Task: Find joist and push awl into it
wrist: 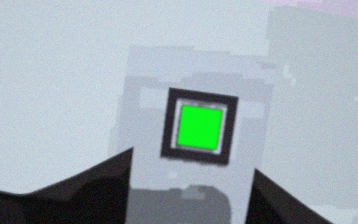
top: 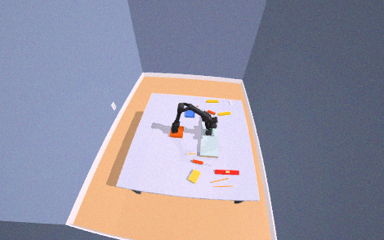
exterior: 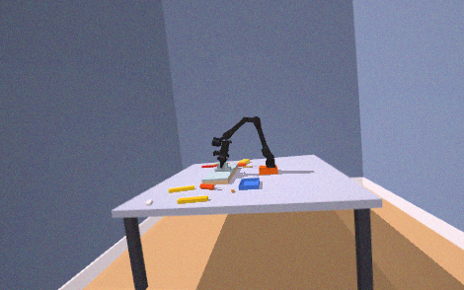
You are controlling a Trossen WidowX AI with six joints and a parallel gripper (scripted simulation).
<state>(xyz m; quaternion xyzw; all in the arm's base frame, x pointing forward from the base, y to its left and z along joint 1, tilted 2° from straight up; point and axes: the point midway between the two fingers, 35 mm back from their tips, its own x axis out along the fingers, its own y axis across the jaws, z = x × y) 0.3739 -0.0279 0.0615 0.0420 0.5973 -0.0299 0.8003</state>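
Pinching the pale grey, box-shaped stud finder [wrist: 145, 170] [exterior: 223, 167], the black parallel-jaw gripper [top: 209, 132] [exterior: 222, 167] [wrist: 188, 160] held it over the pale green rectangular floor panel [top: 209, 148] [exterior: 217, 177]. In the wrist view its long axis ran roughly up the picture, top end leaning slightly right, its square display [wrist: 200, 127] lit green.

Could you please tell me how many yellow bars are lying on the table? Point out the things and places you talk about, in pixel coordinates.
2: one yellow bar [top: 212, 101] [exterior: 193, 199] near the table's edge, the other [top: 224, 113] [exterior: 182, 188] closer to the floor panel [top: 209, 147] [exterior: 216, 177]. The arm may hide more.
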